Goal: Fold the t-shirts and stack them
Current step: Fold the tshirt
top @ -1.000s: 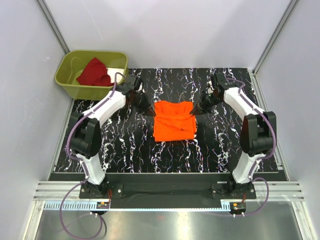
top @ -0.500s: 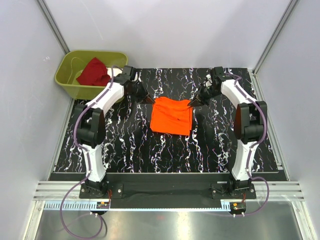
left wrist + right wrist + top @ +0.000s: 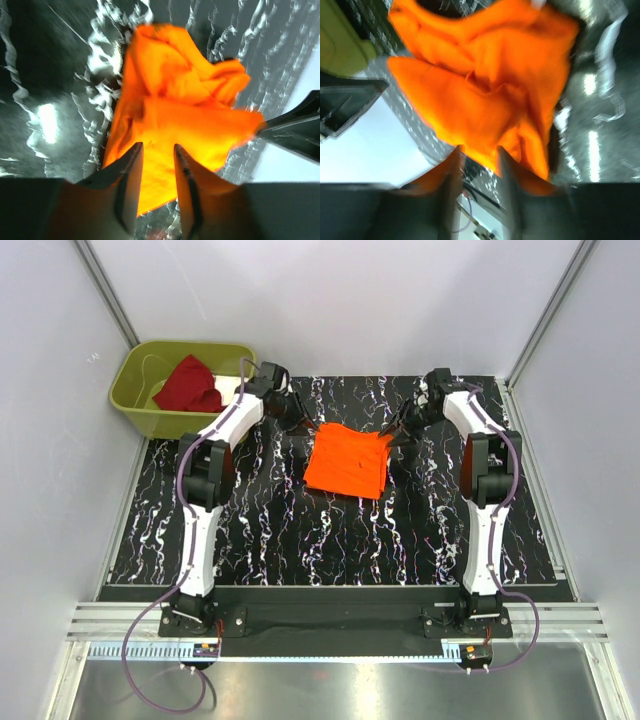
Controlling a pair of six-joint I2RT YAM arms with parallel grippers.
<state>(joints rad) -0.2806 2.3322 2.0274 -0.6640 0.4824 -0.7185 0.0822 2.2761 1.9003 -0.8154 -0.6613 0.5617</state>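
The orange t-shirt [image 3: 346, 462] lies folded in a slightly skewed rectangle at the back middle of the table. My left gripper [image 3: 300, 426] is at its far left corner and my right gripper [image 3: 393, 434] at its far right corner. In the left wrist view the left gripper [image 3: 157, 147] stands open, with orange cloth [image 3: 180, 115] showing through the gap below it. The right gripper [image 3: 479, 150] is open too, just off the cloth's edge [image 3: 480, 85]. The dark red t-shirt [image 3: 188, 385] sits crumpled in the bin.
The olive-green bin [image 3: 135, 412] stands off the table's back left corner, close behind the left arm. White walls close in the back and sides. The black marbled table [image 3: 330, 540] lies bare in front of the orange shirt.
Both arms reached farther back, dragging the orange shirt away from the bases. Both grippers, shut on its far corners before, have opened and let go.
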